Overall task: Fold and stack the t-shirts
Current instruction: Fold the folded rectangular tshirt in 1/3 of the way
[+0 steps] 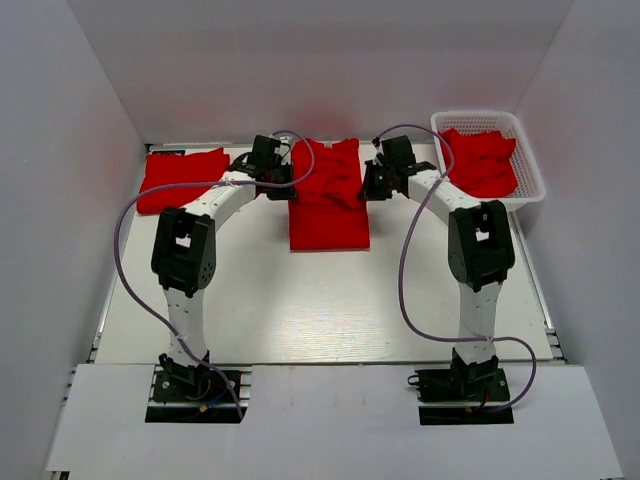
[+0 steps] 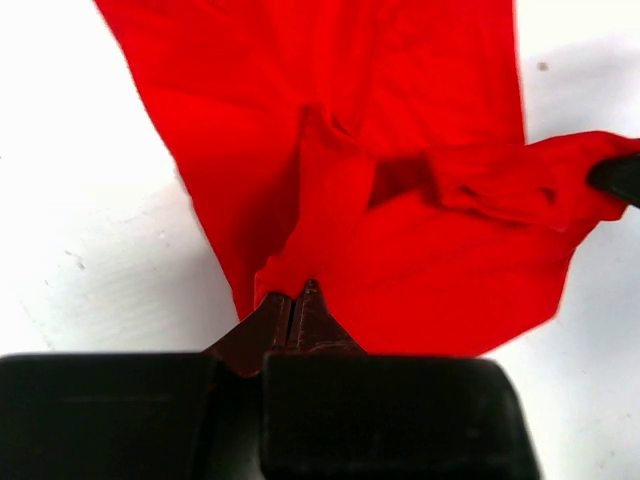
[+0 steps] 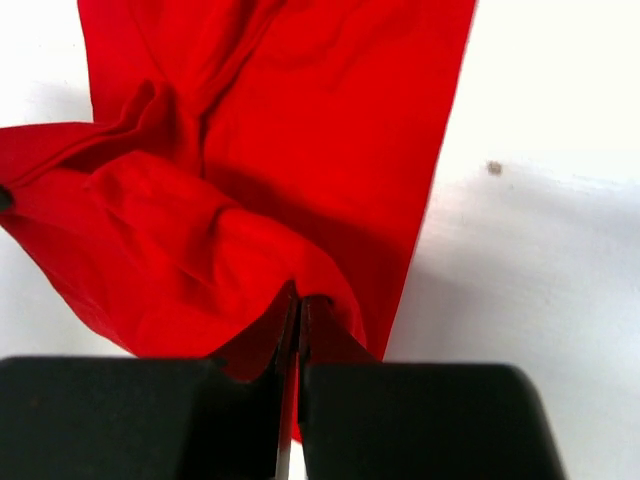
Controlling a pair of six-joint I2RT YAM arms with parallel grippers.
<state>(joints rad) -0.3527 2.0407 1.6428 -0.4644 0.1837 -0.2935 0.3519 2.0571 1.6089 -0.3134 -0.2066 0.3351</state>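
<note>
1. The middle t-shirt [image 1: 328,210] is lying by the table's [image 1: 300,320] far edge; your left gripper [image 2: 297,300] and right gripper [image 3: 300,305] are pinching it, mid-fold.
2. A folded t-shirt [image 1: 182,178] is sitting far-left.
3. Crumpled t-shirts [image 1: 480,160] are waiting in the far-right basket [image 1: 478,117].

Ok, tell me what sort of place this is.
Likely a robotics lab test cell: white walls around a white table, a left arm and right arm bolted at its near edge, both gripping one red t-shirt.
</note>
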